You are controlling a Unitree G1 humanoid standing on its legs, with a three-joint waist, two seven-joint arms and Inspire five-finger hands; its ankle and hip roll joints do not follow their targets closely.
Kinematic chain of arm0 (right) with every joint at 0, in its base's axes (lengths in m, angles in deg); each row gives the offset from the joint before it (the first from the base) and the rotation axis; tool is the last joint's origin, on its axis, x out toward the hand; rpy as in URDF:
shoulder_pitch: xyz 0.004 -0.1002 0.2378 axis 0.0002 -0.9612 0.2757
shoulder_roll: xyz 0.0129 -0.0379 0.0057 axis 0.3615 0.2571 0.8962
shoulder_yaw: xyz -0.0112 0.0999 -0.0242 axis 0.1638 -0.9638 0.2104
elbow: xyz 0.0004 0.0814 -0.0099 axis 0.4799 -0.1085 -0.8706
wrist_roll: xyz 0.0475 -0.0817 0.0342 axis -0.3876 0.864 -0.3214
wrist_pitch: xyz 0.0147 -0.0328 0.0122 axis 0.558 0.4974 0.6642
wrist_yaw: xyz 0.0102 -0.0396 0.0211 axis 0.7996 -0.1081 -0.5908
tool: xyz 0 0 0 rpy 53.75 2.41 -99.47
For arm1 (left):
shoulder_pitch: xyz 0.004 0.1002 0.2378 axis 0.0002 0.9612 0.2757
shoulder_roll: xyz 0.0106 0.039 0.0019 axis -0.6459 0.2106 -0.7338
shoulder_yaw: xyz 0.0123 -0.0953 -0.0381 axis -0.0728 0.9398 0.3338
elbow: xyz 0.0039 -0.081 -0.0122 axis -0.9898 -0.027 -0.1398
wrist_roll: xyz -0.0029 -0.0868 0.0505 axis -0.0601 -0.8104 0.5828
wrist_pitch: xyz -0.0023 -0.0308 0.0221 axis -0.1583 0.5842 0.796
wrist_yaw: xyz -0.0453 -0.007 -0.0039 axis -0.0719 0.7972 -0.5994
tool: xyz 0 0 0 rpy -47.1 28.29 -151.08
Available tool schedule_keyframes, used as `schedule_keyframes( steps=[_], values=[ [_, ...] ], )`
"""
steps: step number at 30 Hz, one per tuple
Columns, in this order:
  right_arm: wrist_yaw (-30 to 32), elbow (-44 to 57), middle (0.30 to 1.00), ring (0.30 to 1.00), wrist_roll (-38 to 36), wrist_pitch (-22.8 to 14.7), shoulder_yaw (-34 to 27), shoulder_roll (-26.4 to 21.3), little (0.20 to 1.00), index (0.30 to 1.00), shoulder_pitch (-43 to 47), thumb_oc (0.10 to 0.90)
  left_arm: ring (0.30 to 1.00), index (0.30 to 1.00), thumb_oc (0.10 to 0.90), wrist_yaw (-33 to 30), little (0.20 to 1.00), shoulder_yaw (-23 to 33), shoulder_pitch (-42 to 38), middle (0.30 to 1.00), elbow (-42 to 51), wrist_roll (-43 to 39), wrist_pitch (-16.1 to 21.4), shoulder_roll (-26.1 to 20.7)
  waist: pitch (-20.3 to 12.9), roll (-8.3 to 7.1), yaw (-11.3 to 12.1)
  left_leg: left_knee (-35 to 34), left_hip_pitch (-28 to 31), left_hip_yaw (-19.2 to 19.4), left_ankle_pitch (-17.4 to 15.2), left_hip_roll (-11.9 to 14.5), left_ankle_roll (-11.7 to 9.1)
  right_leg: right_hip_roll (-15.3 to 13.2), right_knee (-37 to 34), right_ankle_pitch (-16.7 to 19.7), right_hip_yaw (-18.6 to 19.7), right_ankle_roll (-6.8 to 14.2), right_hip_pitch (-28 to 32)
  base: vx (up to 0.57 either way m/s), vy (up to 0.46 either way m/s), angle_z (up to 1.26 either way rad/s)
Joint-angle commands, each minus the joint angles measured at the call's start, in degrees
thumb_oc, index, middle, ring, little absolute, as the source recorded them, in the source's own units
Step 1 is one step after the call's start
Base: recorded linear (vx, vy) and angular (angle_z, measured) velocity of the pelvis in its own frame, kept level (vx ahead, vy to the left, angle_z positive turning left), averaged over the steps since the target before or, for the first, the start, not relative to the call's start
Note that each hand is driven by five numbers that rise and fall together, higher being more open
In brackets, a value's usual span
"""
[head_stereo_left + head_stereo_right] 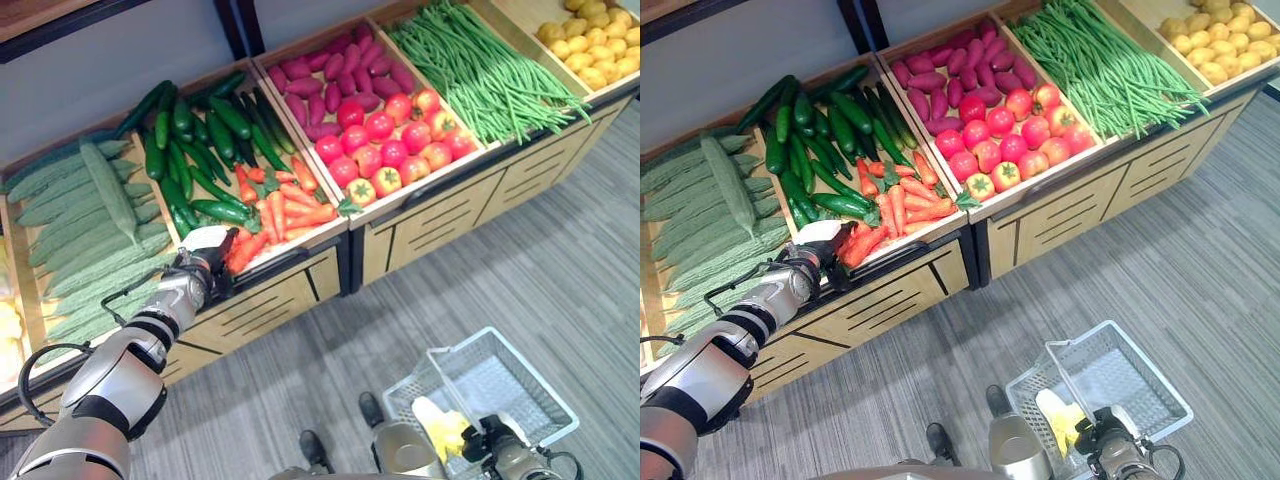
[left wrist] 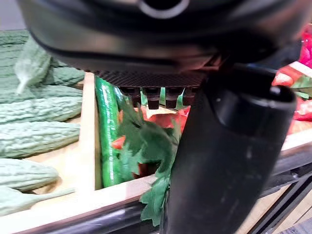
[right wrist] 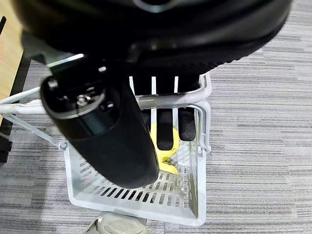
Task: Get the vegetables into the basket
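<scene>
The left hand [image 1: 205, 272] reaches over the front edge of the display shelf [image 1: 300, 262] into the carrots [image 1: 285, 210], fingers spread open at the leafy tops, holding nothing. The right hand [image 3: 161, 122] curls round the handle of the white basket [image 1: 500, 385], holding it low and near for loading; something yellow [image 1: 443, 428] already lies inside.

Carrots [image 1: 285, 212] are seen in orange with green tops, cucumbers [image 1: 190, 140] in dark green, bitter gourds [image 1: 85, 225] in pale ridged green. Tomatoes [image 1: 385, 140] are shown red, sweet potatoes [image 1: 330, 75] purple-red, beans [image 1: 480, 65] bright green, potatoes [image 1: 590, 45] yellow. A white plastic basket [image 1: 505, 375] with something yellow inside is set against grey striped carpet [image 1: 540, 250].
</scene>
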Motion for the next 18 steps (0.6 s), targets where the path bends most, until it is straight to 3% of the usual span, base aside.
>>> schedule_keyframes(
  steps=[1, 11, 18],
  values=[
    [-0.2, -1.6, 0.3, 0.3, 1.6, -0.2, 3.8, -0.1, 0.3, 0.3, -2.0, 0.4, 1.0, 1.0, 0.9, -5.5, 1.0, 2.5, -14.4, 1.0, -0.8, -0.2, -1.4, -11.4, -5.1, -2.83, -0.3, 0.0, 2.4, -1.2, -0.3, 0.7, -3.6, -5.9, -6.1, 3.8, -0.4, 7.5, 7.2, 0.01, 0.0, 0.07],
    [-0.5, -2.0, 0.3, 0.3, 1.7, 0.2, 3.3, -0.2, 0.3, 0.3, -2.4, 0.4, 1.0, 1.0, 0.9, -5.5, 1.0, 2.1, -15.5, 1.0, 2.7, -0.8, -0.8, -13.3, -5.4, -2.65, 0.0, 0.0, 2.9, -1.5, -0.4, 0.6, -3.6, -6.0, -6.4, 3.6, -1.0, 7.4, 8.0, 0.0, -0.001, 0.03],
    [-0.2, -2.1, 0.3, 0.3, 1.7, 0.2, 3.1, -0.8, 0.3, 0.3, -1.9, 0.4, 1.0, 1.0, 0.9, -4.9, 1.0, 2.1, -15.1, 1.0, -0.3, -0.4, -1.4, -10.8, -4.4, -2.69, -0.6, 0.0, 1.7, -1.5, 0.0, 0.6, -3.7, -5.9, -6.5, 4.0, -1.3, 7.4, 6.9, -0.02, 0.006, 0.0]
  ],
)
